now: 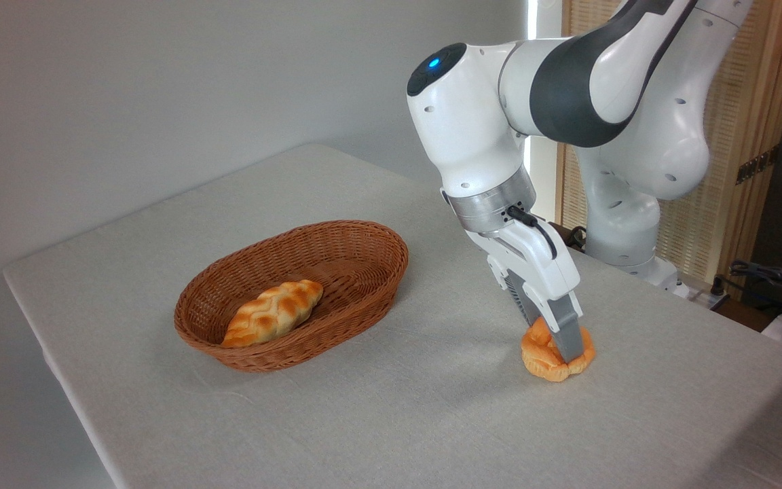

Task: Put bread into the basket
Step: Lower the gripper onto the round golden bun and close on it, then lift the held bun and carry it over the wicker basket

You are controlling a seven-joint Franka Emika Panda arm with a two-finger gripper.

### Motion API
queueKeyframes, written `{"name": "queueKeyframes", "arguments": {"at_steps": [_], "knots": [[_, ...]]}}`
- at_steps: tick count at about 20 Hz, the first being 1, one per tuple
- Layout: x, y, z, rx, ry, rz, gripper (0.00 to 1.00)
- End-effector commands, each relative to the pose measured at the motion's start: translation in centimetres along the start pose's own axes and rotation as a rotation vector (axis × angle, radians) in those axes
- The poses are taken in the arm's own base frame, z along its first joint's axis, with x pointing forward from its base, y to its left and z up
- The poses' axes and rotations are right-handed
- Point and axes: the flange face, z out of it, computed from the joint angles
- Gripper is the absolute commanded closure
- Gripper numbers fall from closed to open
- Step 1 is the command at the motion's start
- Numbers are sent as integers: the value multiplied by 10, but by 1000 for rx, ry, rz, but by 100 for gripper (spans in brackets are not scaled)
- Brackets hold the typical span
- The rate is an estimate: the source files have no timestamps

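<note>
The bread (543, 361), a small golden-orange bun, rests on the table at the right. My gripper (554, 341) reaches down over it at a slant, with its grey fingers (565, 335) pressed into the bun's top and still closing on it. The bun sits between them, not yet squeezed, and the far finger is mostly hidden behind it. The basket (362, 231), oval brown wicker, stands well to the left of the bun, about a basket's width away.
A braided oval loaf (273, 312) lies in the basket's near-left half. The grey-clothed table (391, 421) has its front-left edge close to the basket. The arm's base (625, 251) stands at the back right, with cables (771, 278) beyond.
</note>
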Motion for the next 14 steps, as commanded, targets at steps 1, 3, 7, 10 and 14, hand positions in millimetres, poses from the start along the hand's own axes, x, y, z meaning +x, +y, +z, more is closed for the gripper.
{"name": "queueKeyframes", "arguments": {"at_steps": [1, 3, 7, 10, 14], "knots": [[-6, 2, -4, 0, -5, 4, 69], [-8, -3, -20, 24, 10, -9, 68], [-11, -7, -87, 13, 58, -34, 66], [14, 1, -145, 15, 213, -41, 66], [77, 5, -195, -22, 303, -74, 66]]}}
